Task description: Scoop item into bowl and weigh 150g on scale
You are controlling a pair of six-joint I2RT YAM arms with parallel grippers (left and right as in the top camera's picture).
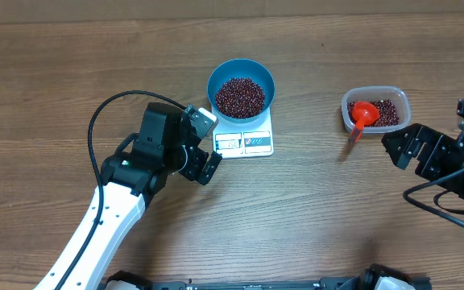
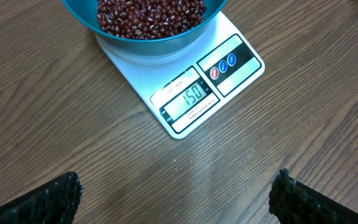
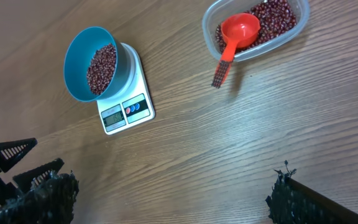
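The blue bowl stands on the white scale, holding a heap of dark red-brown beans. In the left wrist view the bowl with its beans fills the top, and the scale shows 150 on its display. My left gripper hangs just left of the scale, open and empty, with bare table between its fingers. My right gripper is open and empty too, at the right, just below the clear tub. The right wrist view shows the bowl and scale far off.
A clear plastic tub of beans sits at the right, with a red scoop resting in it, handle over the near rim. The right wrist view shows the tub, the scoop, and the left gripper's tips at the lower left.
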